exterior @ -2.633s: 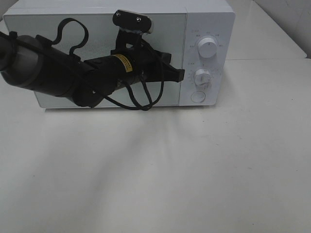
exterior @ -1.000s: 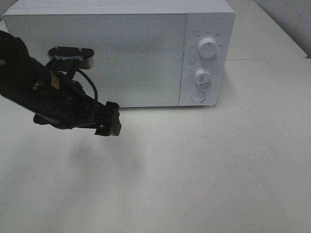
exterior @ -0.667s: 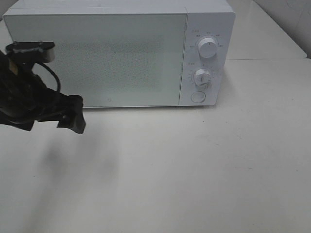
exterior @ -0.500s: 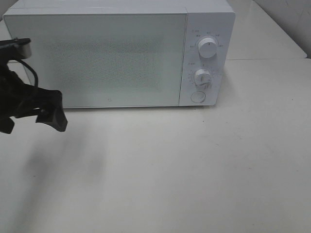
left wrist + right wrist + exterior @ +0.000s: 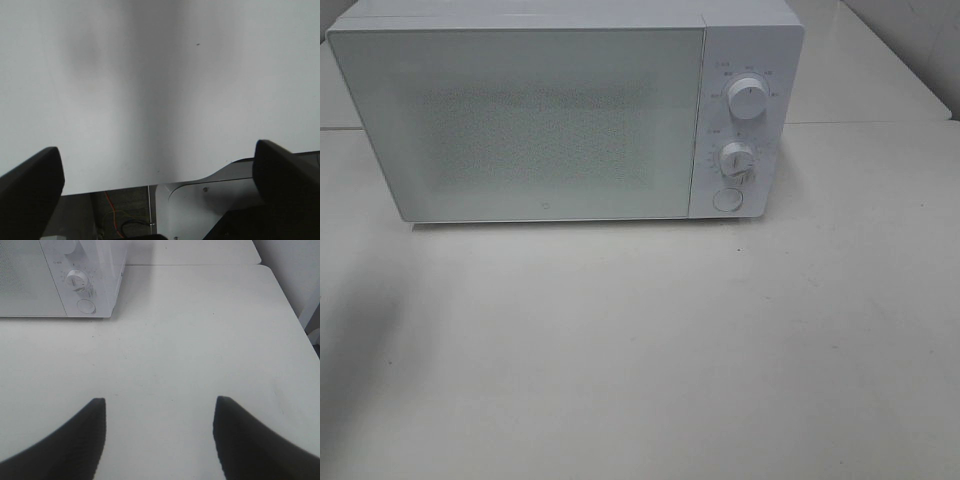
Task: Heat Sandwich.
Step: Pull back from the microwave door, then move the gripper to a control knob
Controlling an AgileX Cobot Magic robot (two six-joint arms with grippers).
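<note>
Exterior high shows the white bench (image 5: 650,370) up front and a white microwave (image 5: 540,120) at the back, door shut. The left claw (image 5: 155,150) is wide apart over the bench, holding nothing. The right claw (image 5: 160,401) is apart too. No view shows the sandwich, so its place and look cannot be told.

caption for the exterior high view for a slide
White microwave, door closed, standing on a white table.

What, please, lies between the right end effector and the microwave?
Bare tabletop separates the right end effector from the microwave in the right wrist view.
</note>
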